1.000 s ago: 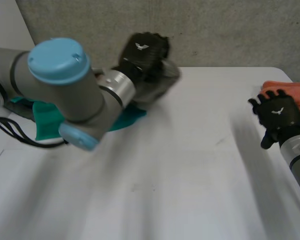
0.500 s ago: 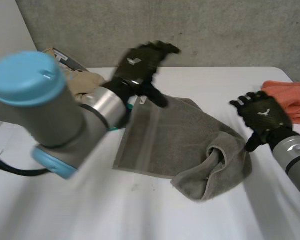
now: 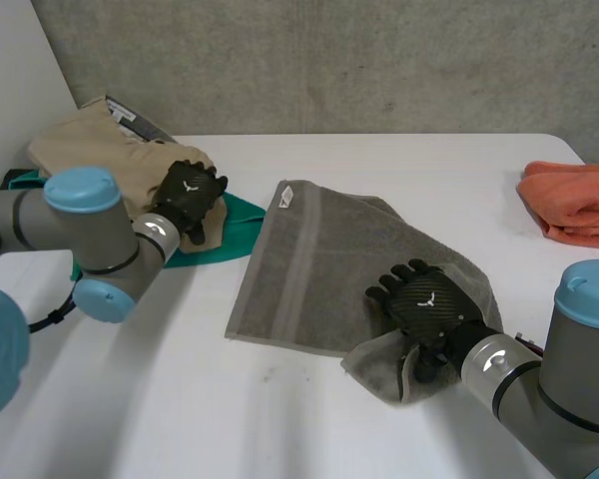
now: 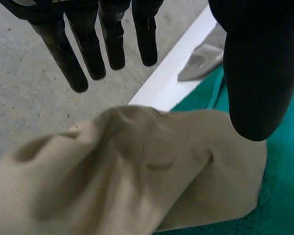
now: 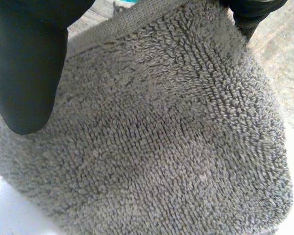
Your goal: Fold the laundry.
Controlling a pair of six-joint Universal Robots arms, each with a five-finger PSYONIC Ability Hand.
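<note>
Left hand open, slack, over beige cloth. Right hand down on towel's bunched near corner, mid-table; can't tell if it's gripping.

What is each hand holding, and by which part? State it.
The left hand holds nothing, its fingers straight above the beige garment. The right hand lies on the grey towel's bunched corner; a hold cannot be told.
</note>
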